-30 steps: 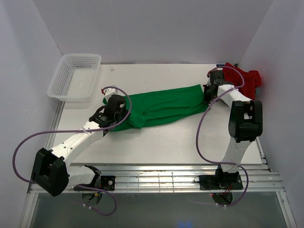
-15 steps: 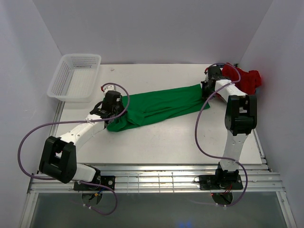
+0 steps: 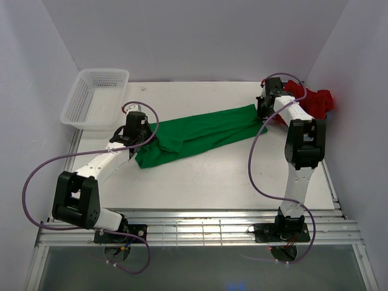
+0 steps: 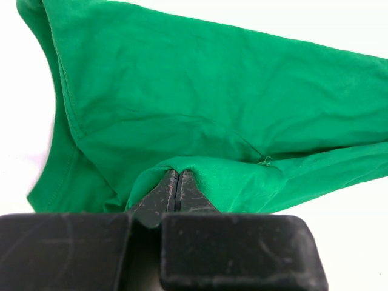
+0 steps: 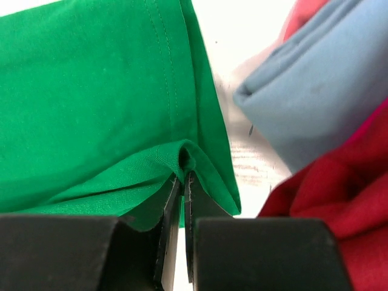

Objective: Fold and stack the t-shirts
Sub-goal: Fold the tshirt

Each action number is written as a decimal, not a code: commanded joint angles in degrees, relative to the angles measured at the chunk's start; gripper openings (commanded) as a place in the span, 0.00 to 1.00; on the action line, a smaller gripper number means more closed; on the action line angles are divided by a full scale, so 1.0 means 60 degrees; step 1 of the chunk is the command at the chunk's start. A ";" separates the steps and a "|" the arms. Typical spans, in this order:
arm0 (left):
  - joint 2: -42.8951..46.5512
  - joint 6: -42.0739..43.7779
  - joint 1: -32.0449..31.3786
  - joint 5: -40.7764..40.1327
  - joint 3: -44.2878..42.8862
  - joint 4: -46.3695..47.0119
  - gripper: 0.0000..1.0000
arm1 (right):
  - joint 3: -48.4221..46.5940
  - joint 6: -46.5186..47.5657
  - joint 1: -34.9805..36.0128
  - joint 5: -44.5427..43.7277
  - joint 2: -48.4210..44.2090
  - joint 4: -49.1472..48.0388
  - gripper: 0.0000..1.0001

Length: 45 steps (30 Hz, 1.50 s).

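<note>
Across mid-counter (image 3: pixel 212 176), green t-shirt (image 3: pixel 200 130) lies stretched as a narrow band. Its long axis runs approx 8-to-2 o'clock in top view, w/ the low end near the left arm and the high end by the right arm.

- **Left end:** left jaws are pinched tight on a small ridge of green cloth. From left wrist cam, the rest of the shirt fans out toward 12 and 2 o'clock, away from the tips.
- **Right end:** right jaws are likewise closed down on a raised fold next to the hem. From right wrist cam, the shirt body spreads to 10–11 o'clock.
- **Key relation:** the shirt sits between the two grips along its length, so each arm owns one end and neither is nearer the middle. Any fold prob means bringing one end along that 8–2 line toward the other.
- **Past the right end:** blue-grey t-shirt (image 5: pixel 321 79) is at approx 1 o'clock from those tips and red t-shirt (image 5: pixel 339 206) at approx 4 o'clock. Both are just beside the green hem, so there's some snag risk if the right arm pulls further out.
- **Far left:** white basket (image 3: pixel 91 125) sits at approx 10 o'clock from the shirt, apart from it.
</note>
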<state>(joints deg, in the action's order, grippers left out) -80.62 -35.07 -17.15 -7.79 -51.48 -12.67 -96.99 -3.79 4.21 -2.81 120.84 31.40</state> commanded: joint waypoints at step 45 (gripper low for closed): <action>0.1321 0.0147 0.0763 0.1151 0.0494 0.0119 0.00 | 0.2524 0.0295 0.0500 -0.0015 -0.2706 0.1212 0.08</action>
<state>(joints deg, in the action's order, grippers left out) -77.56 -33.95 -12.86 -2.26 -49.32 -10.92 -85.08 -2.33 7.03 -0.23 109.23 39.40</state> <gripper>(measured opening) 0.018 0.086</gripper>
